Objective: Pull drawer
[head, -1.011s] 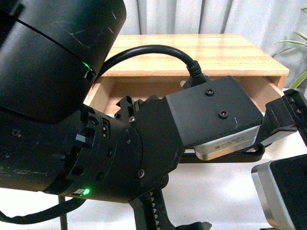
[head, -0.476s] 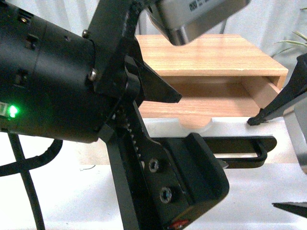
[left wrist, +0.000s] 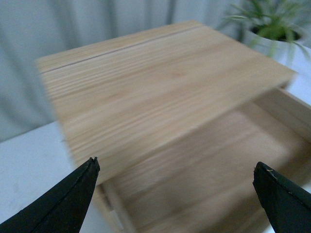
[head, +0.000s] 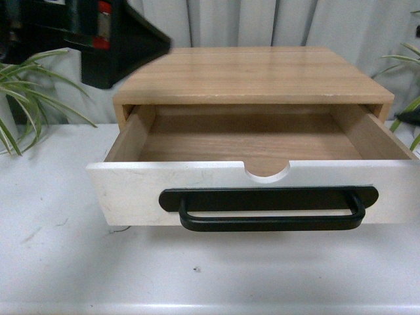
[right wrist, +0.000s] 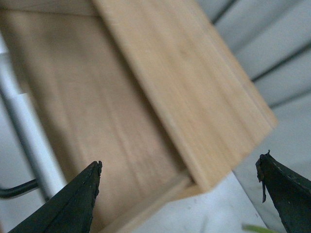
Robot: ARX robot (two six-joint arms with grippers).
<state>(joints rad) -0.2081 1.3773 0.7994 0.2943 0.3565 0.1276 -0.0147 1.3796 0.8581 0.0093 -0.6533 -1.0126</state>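
Up at the left the left gripper (left wrist: 176, 165) hangs wide and empty; in the middle the drawer (head: 131, 190) stands well out of its wooden case (head: 262, 69); the right gripper (right wrist: 181, 161) gapes empty too; the pull looks done, so next means only keeping clear.

The drawer (head: 256, 147) stands pulled well out of its wooden case (head: 252, 72), toward 6 o'clock, level and square to it. Its white front (head: 131, 190) is scuffed and carries a long black bar handle (head: 270, 222) lying horizontally, set slightly toward 3 o'clock of centre. A semicircular notch (head: 266, 172) cuts the front's top edge. Light wood sides and floor show inside. It hangs just above the white desk (head: 197, 275).
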